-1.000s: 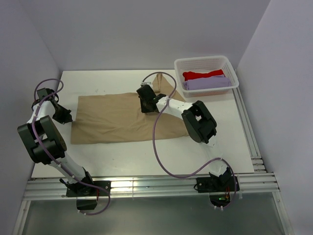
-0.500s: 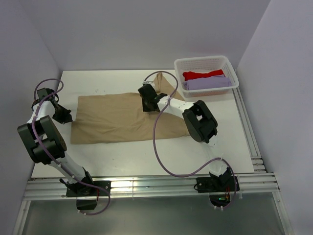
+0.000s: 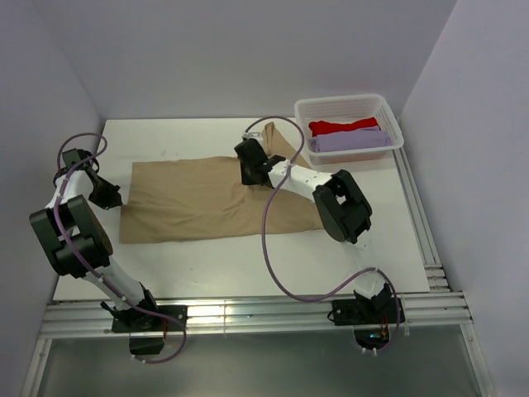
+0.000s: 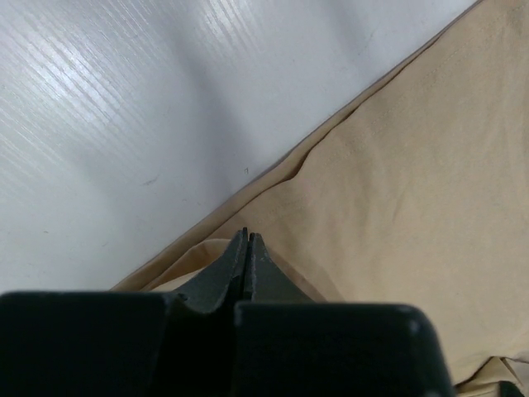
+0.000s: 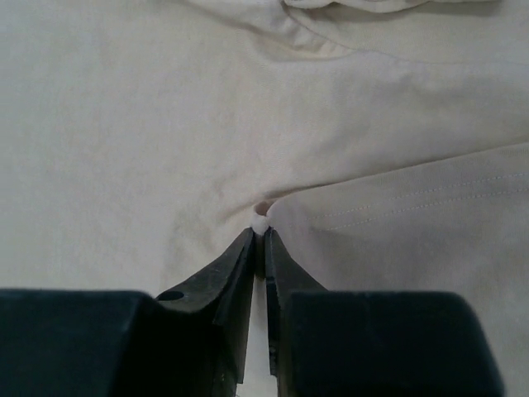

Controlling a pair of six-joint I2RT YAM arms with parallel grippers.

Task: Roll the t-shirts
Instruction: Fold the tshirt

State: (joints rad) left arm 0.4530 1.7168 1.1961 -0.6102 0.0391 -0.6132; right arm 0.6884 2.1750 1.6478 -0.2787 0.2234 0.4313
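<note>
The tan t-shirt (image 3: 190,198) lies flat on the bench (image 3: 248,265); right jaws, pinched narrow on a fold near its sleeve, have edged slightly toward the far side. Left jaws stay shut at its left edge

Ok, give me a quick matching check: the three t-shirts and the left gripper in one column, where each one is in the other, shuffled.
Things:
1. tan t-shirt
2. red t-shirt
3. lavender t-shirt
4. left gripper

Places:
A. in the basket, far side
B. at the tan t-shirt's left edge, jaws shut
C. spread out on the table
D. in the basket, near side

Pairs: 1-C, 2-A, 3-D, 4-B
</note>
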